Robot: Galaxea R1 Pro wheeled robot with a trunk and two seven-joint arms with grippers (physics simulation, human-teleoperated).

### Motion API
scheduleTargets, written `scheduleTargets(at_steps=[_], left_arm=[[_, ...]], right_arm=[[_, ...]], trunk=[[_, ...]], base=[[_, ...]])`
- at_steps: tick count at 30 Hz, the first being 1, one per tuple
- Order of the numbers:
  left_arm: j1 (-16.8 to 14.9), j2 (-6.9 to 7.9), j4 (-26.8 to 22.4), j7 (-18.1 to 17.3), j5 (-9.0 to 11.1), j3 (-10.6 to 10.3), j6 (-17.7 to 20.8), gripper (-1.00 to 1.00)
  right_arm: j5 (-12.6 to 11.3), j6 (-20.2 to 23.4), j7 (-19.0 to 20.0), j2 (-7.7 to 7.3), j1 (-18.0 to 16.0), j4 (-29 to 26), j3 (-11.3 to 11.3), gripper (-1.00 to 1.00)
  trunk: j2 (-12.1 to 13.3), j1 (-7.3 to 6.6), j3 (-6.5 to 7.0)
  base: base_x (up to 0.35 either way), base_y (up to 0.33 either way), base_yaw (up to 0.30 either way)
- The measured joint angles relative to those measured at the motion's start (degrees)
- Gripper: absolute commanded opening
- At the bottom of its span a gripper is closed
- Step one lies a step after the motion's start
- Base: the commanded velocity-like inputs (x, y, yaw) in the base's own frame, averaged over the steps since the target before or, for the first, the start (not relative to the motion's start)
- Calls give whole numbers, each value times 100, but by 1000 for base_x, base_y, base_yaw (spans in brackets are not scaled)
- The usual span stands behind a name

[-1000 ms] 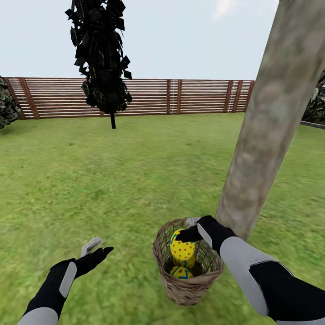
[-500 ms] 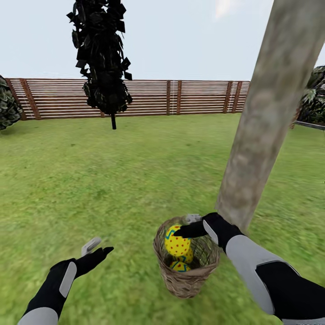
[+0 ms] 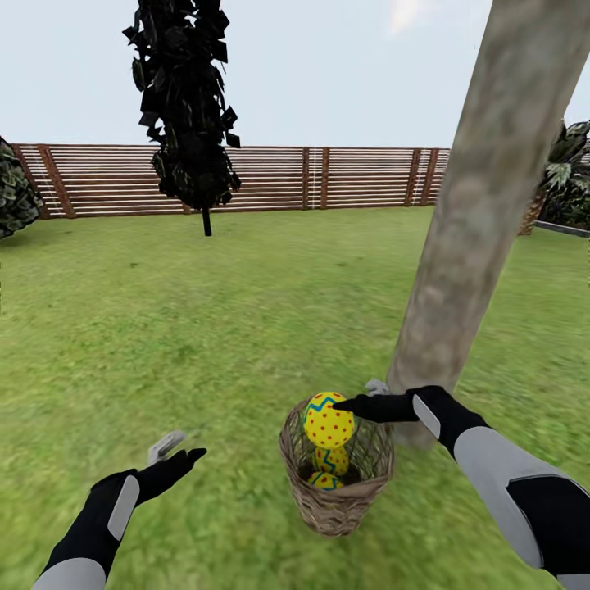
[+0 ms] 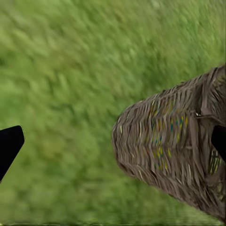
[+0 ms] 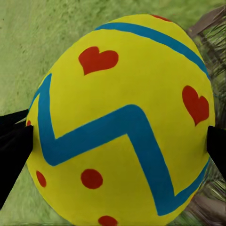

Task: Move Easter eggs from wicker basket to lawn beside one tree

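Easter egg (image 3: 329, 419) number one is sitting in the right tool (image 3: 358, 399), just above the rim of the wicker basket (image 3: 336, 500). In the right wrist view the egg (image 5: 120, 122) is sitting between two dark fingertips (image 5: 14, 150), one pressing on each side, so the tool is closing snugly around it. The egg is tipped in the head view, with its dotted end facing the camera and its blue zigzag band showing.

Two more eggs are lying lower down inside the basket: one (image 3: 332, 459) right under the lifted egg and one (image 3: 325, 480) near the bottom. So I think the task is only just starting, with two eggs waiting.

The basket is standing on the lawn (image 3: 205, 328), just beside the foot of the tree (image 3: 483, 205). The pale trunk is rising on the right side of the basket, on the same side as the right arm. That is the big thing for the next move: the tree is lying to the right of the egg, very near, so the right arm is the closer one, and it probably needs only a short carry to the grass by the trunk.

The left tool (image 3: 174, 451) is hanging over the grass, well apart from the basket, on its left. Its fingers are spreading apart and holding nothing. In the left wrist view the basket's woven side (image 4: 174, 150) is showing.
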Motion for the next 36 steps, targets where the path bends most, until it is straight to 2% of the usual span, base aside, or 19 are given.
scheduleTargets(at_steps=[9,11,15,21,36], left_arm=[[-3,0,-2,-9,6,-2,-7,100],[-2,0,2,-17,2,0,-21,100],[-1,-1,-2,-43,7,13,-6,100],[0,8,1,-422,4,24,-1,100],[-1,0,10,-445,-1,15,-38,100]], right_arm=[[-10,-10,67,3,1,13,0,-100],[-32,0,77,-1,1,14,-5,-100],[-303,4,79,9,10,17,-1,-100],[-597,-3,66,36,26,24,9,-100],[-632,4,66,8,54,55,-2,-100]], trunk=[[361,-199,203],[362,-201,214],[362,-202,237],[362,-202,270],[362,-202,355]], base=[[-285,0,-215],[-21,0,-240],[-2,0,-240],[0,0,-240],[0,0,-240]])
